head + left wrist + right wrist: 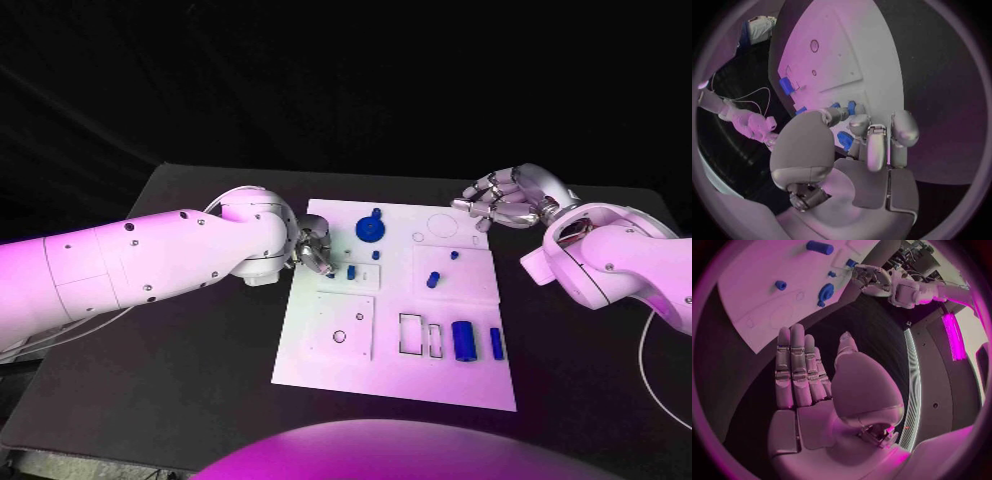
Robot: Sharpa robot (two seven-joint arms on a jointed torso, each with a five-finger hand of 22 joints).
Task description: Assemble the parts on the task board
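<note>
No writing readable on the task board (361, 375), lying centre frame on the black tabletop (173, 380). Blue parts (464, 340) sit across its recesses. Left hand (312, 255) is at the board's left edge, fingers curled over a small blue part (844, 138); whether it grips, I cannot tell. Right hand (505, 200) hovers upper right, fingers apart, holding nothing.

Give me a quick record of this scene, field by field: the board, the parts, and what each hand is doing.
board: white rectangular task board, flat on the black table
parts: small blue pieces; a round one near the far edge, a cylinder near the near right corner
left hand: silver left hand over the board's left edge, fingers curled close to a blue piece; hold unclear
right hand: silver right hand off the board's far right corner, holding nothing
</note>
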